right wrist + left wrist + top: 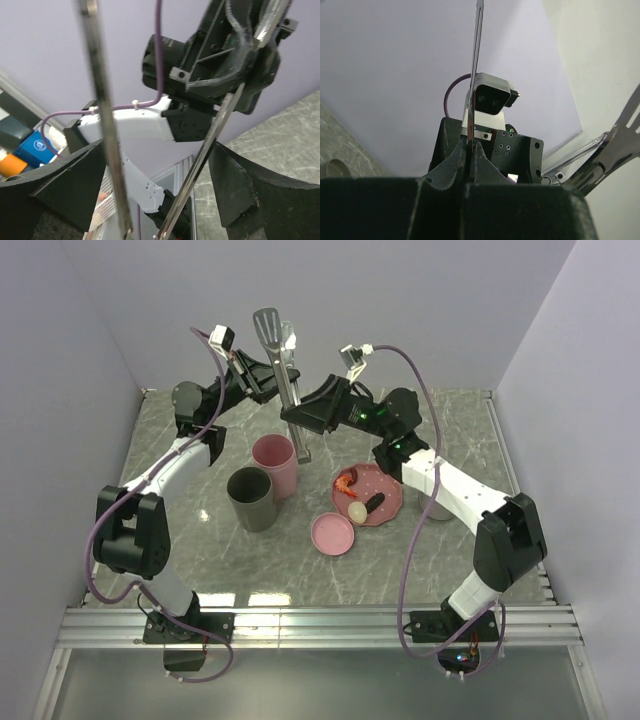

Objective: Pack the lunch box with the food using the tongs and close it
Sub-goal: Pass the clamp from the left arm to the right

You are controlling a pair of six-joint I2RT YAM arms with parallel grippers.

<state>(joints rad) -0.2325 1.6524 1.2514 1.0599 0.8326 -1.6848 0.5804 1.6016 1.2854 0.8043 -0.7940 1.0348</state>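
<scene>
**Tongs held in the air between both arms, food on the plate**

Your left tool [470, 152] is clenched on the tongs [285, 365]. In the left wrist view, one thin metal arm of the tongs runs straight up out of the closed fingers, and the other arm splays off to the right. From above, the tongs stand nearly upright over the far middle of the counter [200, 530], with their slotted flat ends at the top.

Your right tool [160, 170] is released. Its fingers stand wide, and both arms of the tongs pass between them, one close to each finger. You cannot tell from these views whether either finger touches the metal.

All three pieces of food lie on the pink speckled plate [385, 512], right of centre and beside the right arm. They are the shrimp [345, 481] at the left rim, the egg-shaped lump [357, 511] nearer you, and the sausage stick [373, 503] touching the lump.

Left of the plate a pink round container [274, 462] stands open, with a dark grey container [250, 498] just in front of it. A pink lid [332, 534] lies flat just beside the plate's near edge
</scene>
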